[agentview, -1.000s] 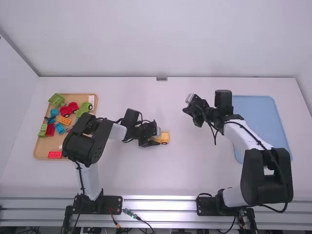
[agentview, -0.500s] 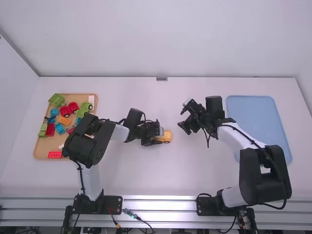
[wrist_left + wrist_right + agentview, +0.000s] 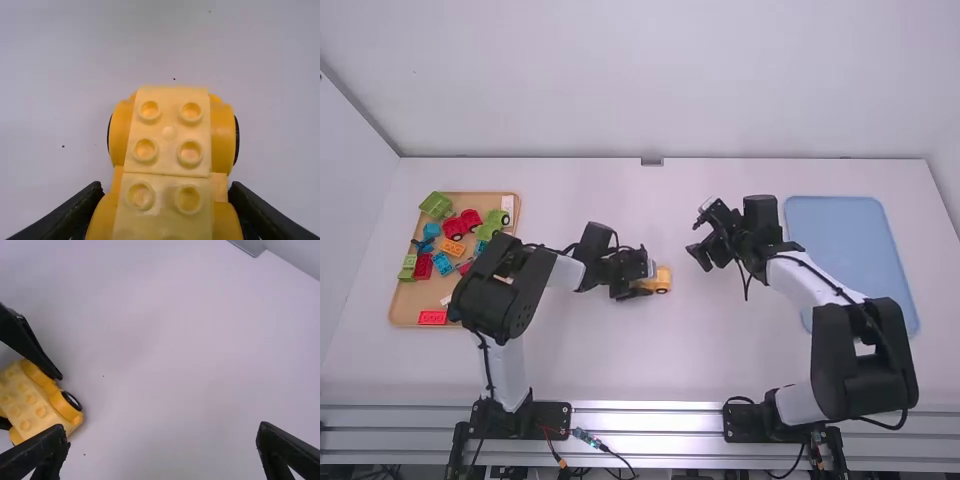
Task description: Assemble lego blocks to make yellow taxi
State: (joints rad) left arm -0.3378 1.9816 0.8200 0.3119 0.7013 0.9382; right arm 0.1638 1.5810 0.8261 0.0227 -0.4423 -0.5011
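While left gripper [image 3: 165,190] releases yellow car [image 3: 663,280] mid-frame, right gripper [image 3: 162,432] gapes open; light, rigid plastic likely suits side holds.

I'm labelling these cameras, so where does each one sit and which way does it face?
High view: fixed above and behind the arms, looking forward and down onto the table; left arm and right arm show.
Left wrist view: on the left wrist, looking down at the yellow car between the left gripper's fingers.
Right wrist view: on the right wrist, looking down across the table; the right gripper's spread fingers show.
Shared: both wrist views show the yellow car and left gripper.
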